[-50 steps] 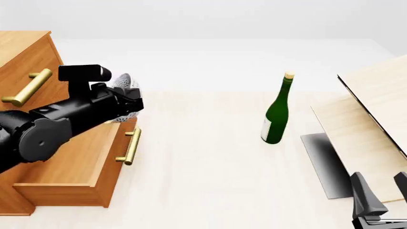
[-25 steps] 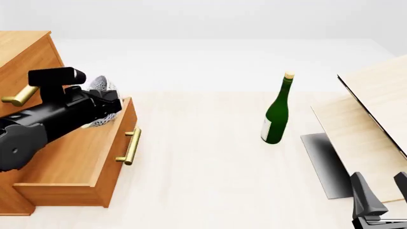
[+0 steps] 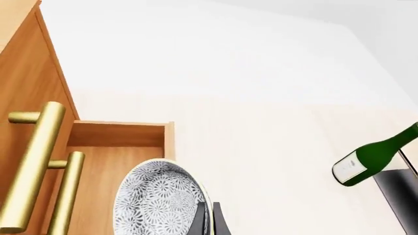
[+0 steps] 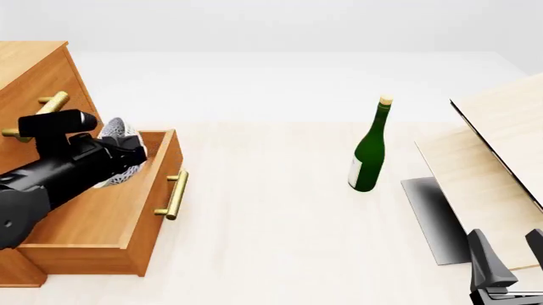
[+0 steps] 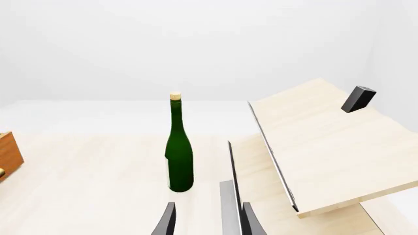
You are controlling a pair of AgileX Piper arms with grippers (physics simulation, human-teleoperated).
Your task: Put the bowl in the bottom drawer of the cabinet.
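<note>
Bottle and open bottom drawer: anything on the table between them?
Nothing: the front view shows bare table between the bottle and the bottom drawer.

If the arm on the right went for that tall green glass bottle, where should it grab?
Probably around the wide lower body of the green glass bottle, coming in level from the right gripper's side. It stands upright on the table, clear all round; the neck is slim and topped by a cork, a less steady hold.

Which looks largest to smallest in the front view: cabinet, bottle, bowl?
1. The cabinet, by far the largest, partly cut off by the frame.
2. The bottle.
3. The bowl, smallest, though partly hidden by the left gripper holding it.
</note>
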